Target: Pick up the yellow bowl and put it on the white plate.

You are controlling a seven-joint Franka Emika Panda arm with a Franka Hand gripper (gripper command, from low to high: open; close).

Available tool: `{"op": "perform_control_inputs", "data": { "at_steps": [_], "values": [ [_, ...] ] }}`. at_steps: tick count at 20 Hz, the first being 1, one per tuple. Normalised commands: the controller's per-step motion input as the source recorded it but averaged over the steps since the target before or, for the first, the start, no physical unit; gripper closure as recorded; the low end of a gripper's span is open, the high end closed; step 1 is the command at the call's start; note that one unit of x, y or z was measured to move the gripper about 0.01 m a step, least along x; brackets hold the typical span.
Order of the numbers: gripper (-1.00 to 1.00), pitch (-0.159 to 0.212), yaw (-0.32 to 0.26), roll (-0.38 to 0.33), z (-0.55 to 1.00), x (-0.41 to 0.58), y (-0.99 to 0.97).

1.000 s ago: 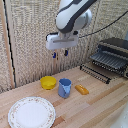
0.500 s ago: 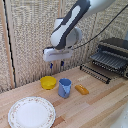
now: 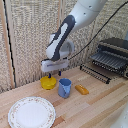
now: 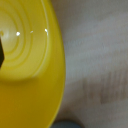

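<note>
The yellow bowl (image 3: 48,83) sits on the wooden table, behind the white plate (image 3: 31,112) with the reddish floral rim. My gripper (image 3: 54,75) hangs directly over the bowl, its dark fingers apart and just at the bowl's rim. In the wrist view the bowl (image 4: 30,60) fills about the left half of the frame, seen from very close. One dark fingertip (image 4: 1,52) shows over the bowl's inside; the other finger is out of frame. The gripper holds nothing.
A blue mug (image 3: 64,88) stands close beside the bowl, on the exterior view's right, and its rim shows in the wrist view (image 4: 67,124). A small orange block (image 3: 81,89) lies past it. A dark metal rack appliance (image 3: 110,59) stands at the back right.
The arm has swung down and towards the exterior view's left, from well above the table to just over the yellow bowl. The bowl, mug and plate have not moved.
</note>
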Motion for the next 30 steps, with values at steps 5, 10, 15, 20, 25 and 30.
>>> {"op": "perform_control_inputs", "data": {
  "at_steps": [5, 10, 15, 20, 25, 30],
  "values": [
    [1.0, 0.041, 0.065, -0.076, -0.19, 0.195, 0.07],
    [1.0, 0.007, 0.009, -0.017, -0.02, 0.002, 0.04],
    [1.0, -0.003, 0.0, -0.001, 0.0, 0.0, 0.0],
    [1.0, -0.035, 0.0, -0.003, 0.05, -0.036, 0.02],
    [1.0, 0.013, 0.0, -0.001, 0.04, -0.115, 0.06],
    [1.0, 0.108, 0.019, 0.044, 0.2, -0.143, 0.0]
  ]
}}
